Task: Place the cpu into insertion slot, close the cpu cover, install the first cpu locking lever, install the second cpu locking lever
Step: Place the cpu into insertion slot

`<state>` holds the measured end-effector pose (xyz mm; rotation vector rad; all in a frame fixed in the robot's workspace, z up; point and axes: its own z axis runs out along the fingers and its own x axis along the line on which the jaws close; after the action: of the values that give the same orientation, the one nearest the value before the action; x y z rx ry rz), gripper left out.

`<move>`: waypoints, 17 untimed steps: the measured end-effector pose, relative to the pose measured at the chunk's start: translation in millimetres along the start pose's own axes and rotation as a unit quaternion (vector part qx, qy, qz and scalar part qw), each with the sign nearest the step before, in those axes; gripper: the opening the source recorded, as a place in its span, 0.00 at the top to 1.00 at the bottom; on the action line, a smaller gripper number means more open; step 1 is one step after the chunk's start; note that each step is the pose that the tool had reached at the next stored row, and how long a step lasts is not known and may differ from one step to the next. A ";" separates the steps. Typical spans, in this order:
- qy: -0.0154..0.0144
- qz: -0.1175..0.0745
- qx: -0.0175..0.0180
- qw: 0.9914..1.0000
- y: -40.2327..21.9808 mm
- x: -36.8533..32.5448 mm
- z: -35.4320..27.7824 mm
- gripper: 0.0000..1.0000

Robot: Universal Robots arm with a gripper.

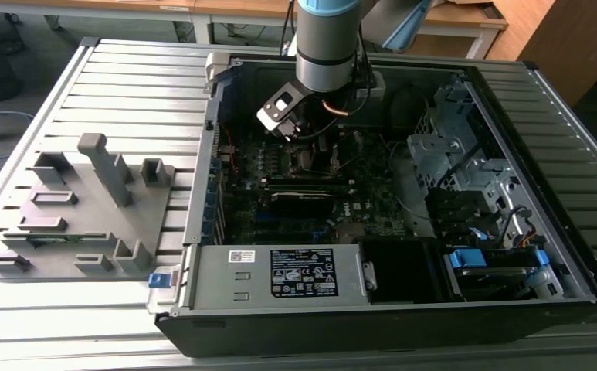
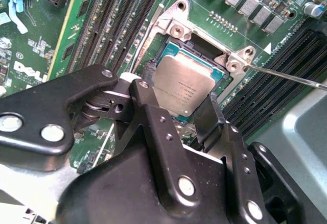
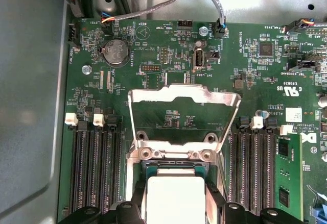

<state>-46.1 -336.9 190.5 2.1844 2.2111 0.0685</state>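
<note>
Ribbed metal table [image 1: 123, 85] carrying an open computer case [image 1: 381, 321]; a grey moulded fixture tray [image 1: 82, 209] lies beside it on the exterior view's left. The arm reaches down into the far half of the case.

Item: the cpu [image 2: 186, 76], a small flat square with a dull silver top. It sits at the insertion slot [image 3: 176, 164]; whether it is fully seated or just above cannot be told.

Hand [image 2: 180, 89]: closed on the cpu, its black fingers [image 2: 149, 76] against two opposite edges.

Handling, by judgement: light and rigid, with a smooth lid that would slip under a flat pinch. The underside and the socket contacts are probably fragile. Hold by the side edges only, keep it level, and apply no downward force.

Cpu cover [image 3: 153, 95]: a silvery frame with a cut-out centre, swung up and open on the far side of the slot.

Thin steel rod [image 2: 286, 77], probably a locking lever, runs out from a socket corner and is not latched.

Nearby: long black memory slots [image 3: 94, 168] flank the socket on both sides, one holding a green memory stick [image 3: 288, 173]. A coin cell battery [image 3: 115, 51] sits further off.

Writing: faint dark print on the cpu lid and white silkscreen lettering across the green board. A white-and-black label [image 1: 303, 272] sits on the metal housing at the near side of the case — none of it is transcribed here.
</note>
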 end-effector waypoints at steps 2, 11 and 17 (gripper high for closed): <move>0.000 0.000 0.000 1.000 0.1 0.1 0.3 0.46; 0.001 0.000 0.000 1.000 0.3 0.3 -2.2 0.46; 0.001 0.000 0.000 1.000 0.3 0.2 -3.0 0.46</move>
<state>-46.0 -336.8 193.5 2.1854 2.2113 0.0712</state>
